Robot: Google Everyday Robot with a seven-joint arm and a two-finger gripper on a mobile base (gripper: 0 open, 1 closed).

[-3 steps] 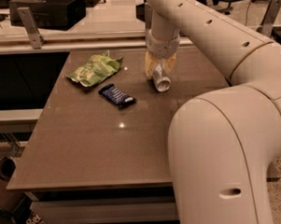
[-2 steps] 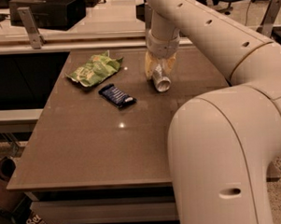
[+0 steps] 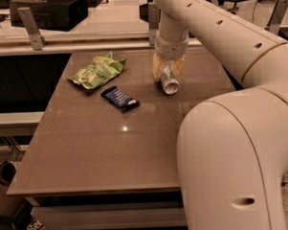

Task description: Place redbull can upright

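Note:
The redbull can (image 3: 169,82) is a slim silvery can at the back middle of the brown table (image 3: 112,147). It lies tilted, with its shiny round end facing the camera and low against the tabletop. My gripper (image 3: 167,70) comes down on it from above. Its yellowish fingers (image 3: 157,68) press against both sides of the can's upper part, so the gripper is shut on the can. The far end of the can is hidden between the fingers.
A crumpled green snack bag (image 3: 98,71) lies at the back left. A dark blue snack bar wrapper (image 3: 120,98) is just in front of it, left of the can. My large arm (image 3: 231,146) covers the table's right side. A railing (image 3: 83,40) runs behind the table.

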